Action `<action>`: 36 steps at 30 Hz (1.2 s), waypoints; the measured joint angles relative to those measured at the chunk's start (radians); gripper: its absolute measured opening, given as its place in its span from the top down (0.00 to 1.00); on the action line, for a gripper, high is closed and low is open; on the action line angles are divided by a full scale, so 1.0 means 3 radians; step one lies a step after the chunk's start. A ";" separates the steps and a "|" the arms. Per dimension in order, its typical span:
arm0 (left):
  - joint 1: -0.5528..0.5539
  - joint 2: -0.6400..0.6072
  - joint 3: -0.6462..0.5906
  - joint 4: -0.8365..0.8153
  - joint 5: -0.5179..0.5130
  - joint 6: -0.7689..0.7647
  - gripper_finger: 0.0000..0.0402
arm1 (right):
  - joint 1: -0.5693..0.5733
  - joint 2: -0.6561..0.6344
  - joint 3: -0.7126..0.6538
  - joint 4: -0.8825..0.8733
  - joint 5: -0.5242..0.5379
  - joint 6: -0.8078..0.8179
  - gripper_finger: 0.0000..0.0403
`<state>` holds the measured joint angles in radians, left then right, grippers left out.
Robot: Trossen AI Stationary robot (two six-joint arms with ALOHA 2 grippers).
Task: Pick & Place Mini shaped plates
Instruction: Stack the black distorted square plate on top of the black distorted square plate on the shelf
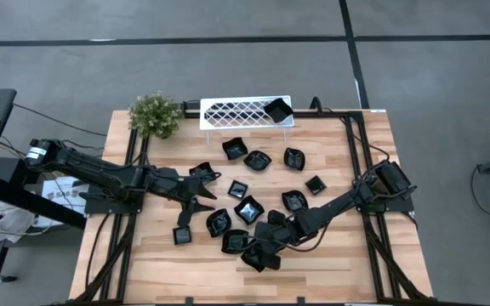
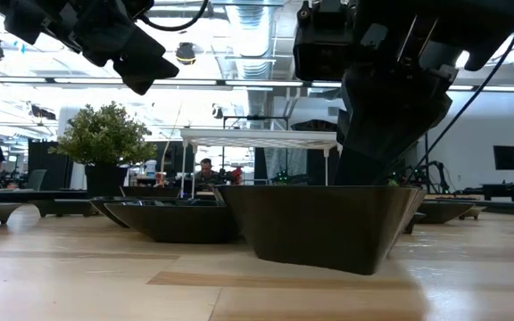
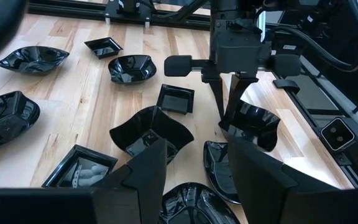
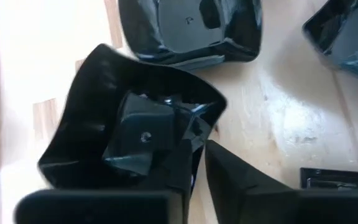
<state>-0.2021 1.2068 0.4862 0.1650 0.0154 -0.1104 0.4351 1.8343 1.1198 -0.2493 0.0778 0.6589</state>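
Your right gripper (image 4: 194,165) pinches the wavy-rimmed glossy black mini plate (image 4: 104,112) by its rim; thin grip, it may slip when lifted.

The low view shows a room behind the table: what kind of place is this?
Probably a robotics lab or workshop: exposed ceiling ducts, people seated at desks behind, and a wooden table with two arms.

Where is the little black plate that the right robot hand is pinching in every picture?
High view: pinched plate under the right gripper, bottom centre.
Low view: big dark plate in the foreground, right gripper above it.
Left wrist view: plate right of centre, right gripper's fingers on its rim.
Right wrist view: plate at left.
Shared landmark: the right gripper.
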 joint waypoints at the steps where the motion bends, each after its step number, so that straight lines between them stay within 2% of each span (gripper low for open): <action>1: 0.0000 0.0000 0.0000 0.0000 0.0000 0.0000 0.57 | 0.0000 0.0000 0.0000 0.0000 -0.0008 -0.0001 0.94; 4: 0.0000 0.0000 0.0000 0.0000 0.0000 0.0000 0.57 | 0.0000 0.0000 0.0001 0.0010 -0.0009 -0.0008 0.99; 13: 0.0000 0.0000 0.0000 0.0000 0.0000 0.0000 0.57 | 0.0000 -0.0064 0.0001 -0.0033 -0.0016 -0.0056 0.99; 23: 0.0000 0.0000 0.0000 0.0000 0.0000 0.0000 0.57 | -0.0074 -0.0618 0.0001 -0.0169 0.0086 -0.0305 0.99; 30: 0.0000 0.0000 0.0000 0.0002 0.0000 0.0000 0.57 | -0.0401 -0.1210 0.0001 -0.0487 0.0364 -0.0484 1.00; 36: -0.0001 0.0000 0.0000 0.0040 -0.0001 0.0000 0.57 | -0.0985 -0.1721 0.0001 -0.0625 0.0615 -0.0690 1.00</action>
<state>-0.2023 1.2068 0.4862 0.1770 0.0153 -0.1104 0.1395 1.3180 1.1202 -0.4368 0.2622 0.4518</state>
